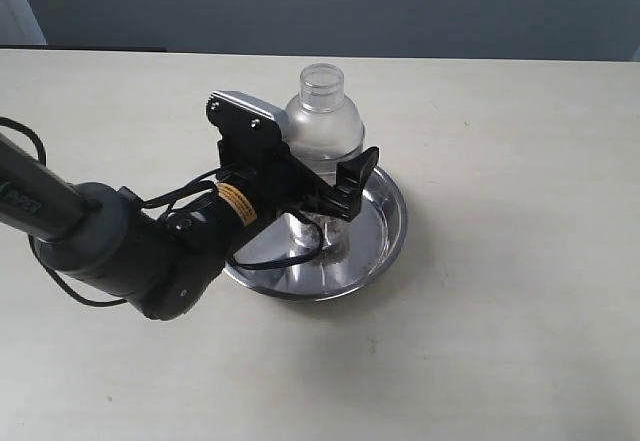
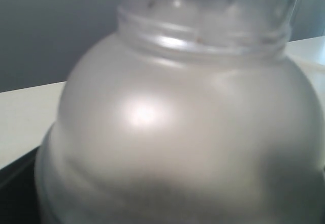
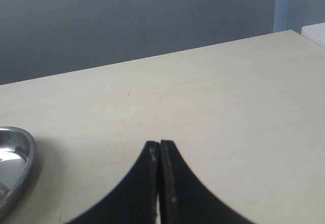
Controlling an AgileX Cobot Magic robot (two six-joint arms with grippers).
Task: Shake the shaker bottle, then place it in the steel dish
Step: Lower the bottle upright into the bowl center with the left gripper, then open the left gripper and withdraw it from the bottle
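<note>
Standing upright, cap up, in the steel dish (image 1: 388, 229), shaker bottle (image 1: 325, 119) between left hand's open fingers.

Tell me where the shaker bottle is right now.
Exterior view, centre: the shaker bottle stands upright in the steel dish, toward its far side, within the left gripper.

pale wooden table (image 1: 520, 341) under soft light, grey-blue wall (image 1: 400, 1) behind.
</note>
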